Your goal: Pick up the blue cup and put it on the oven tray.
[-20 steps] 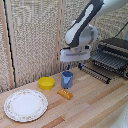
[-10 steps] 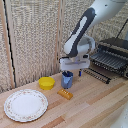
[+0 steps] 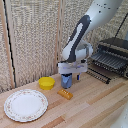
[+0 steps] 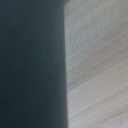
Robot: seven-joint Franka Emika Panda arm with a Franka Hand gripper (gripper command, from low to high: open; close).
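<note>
gripper [image 3: 67, 79] over blue cup [image 3: 65, 81] | cup mostly hidden | jaws open (wrist view blurred)

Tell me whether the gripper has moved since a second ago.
Yes. The gripper has come down toward the blue cup, judged against the fixed toaster oven.

Blue cup [image 3: 65, 80]; yellow bowl [image 3: 47, 83]; white floral-rimmed plate [image 3: 25, 105]; dark oven tray [image 3: 106, 63]; pale wood table [image 3: 95, 105].

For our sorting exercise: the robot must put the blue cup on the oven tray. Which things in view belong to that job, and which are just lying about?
Job: blue cup; oven tray; gripper.
Lying about: yellow bowl; floral-rimmed white plate; small orange block.
</note>
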